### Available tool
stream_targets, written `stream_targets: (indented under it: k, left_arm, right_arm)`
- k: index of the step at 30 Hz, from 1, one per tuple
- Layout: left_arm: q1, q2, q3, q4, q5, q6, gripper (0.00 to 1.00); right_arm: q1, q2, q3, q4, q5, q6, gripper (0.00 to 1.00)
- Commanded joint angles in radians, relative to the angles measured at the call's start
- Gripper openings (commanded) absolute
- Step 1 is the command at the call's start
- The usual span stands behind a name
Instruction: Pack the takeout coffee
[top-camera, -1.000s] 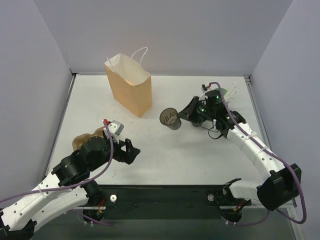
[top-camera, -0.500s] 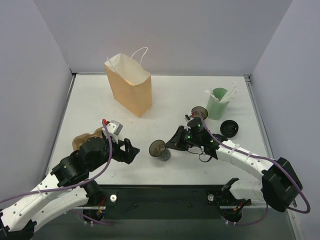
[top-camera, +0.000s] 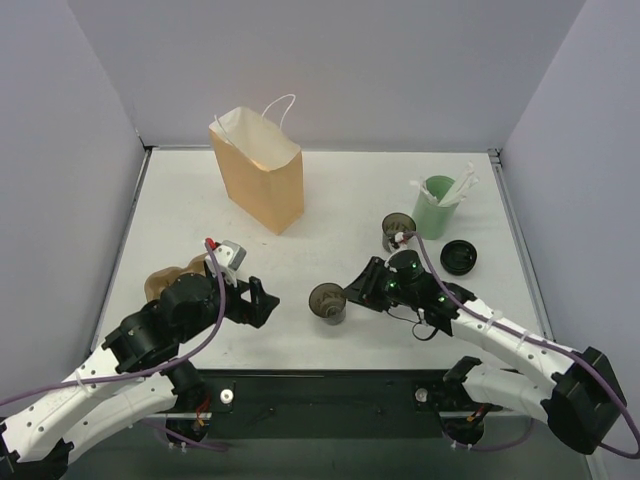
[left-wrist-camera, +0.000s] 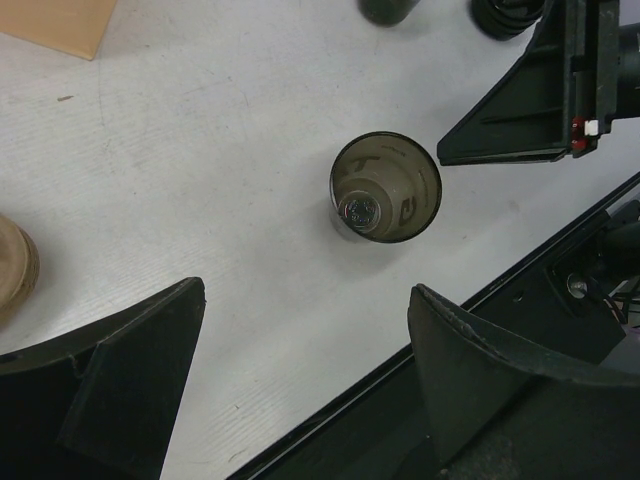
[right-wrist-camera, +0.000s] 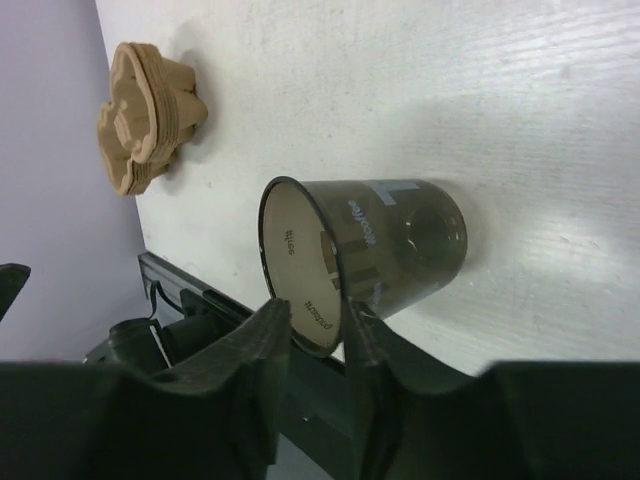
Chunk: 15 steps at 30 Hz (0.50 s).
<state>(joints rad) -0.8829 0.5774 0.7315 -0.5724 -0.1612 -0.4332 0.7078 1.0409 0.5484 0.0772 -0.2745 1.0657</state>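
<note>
it is looking like a set-down: the cup is standing on the table, the jaws of the right gripper are sitting a little apart around its rim, and the wide open left gripper is going to need to grab it for the bag.

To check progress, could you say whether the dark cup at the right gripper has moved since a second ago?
Yes. The dark cup moved away from the paper bag, toward the near edge of the table.
</note>
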Motion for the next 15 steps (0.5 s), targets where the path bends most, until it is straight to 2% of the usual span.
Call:
stream_targets:
  k: [1,4,10,12,15]
  left_arm:
    - [-0.007,0.009,0.031,0.009,-0.011,-0.001,0.93]
    - [-0.007,0.015,0.035,0.006,-0.009,-0.001,0.93]
    - [-0.008,0.009,0.034,0.006,-0.003,0.001,0.92]
    - [-0.008,0.007,0.032,0.008,-0.004,0.001,0.93]
    - [-0.008,0.002,0.032,0.006,-0.003,-0.002,0.93]
  right_arm:
    - [-0.007,-0.097,0.09,-0.234,0.145,-0.049,0.36]
    - [-0.011,-0.162,0.148,-0.377,0.236,-0.088,0.41]
    - [-0.08,-0.174,0.332,-0.663,0.558,-0.216,0.42]
    - [-0.143,-0.16,0.366,-0.698,0.659,-0.263,0.42]
    - [-0.258,-0.115,0.407,-0.711,0.724,-0.335,0.41]
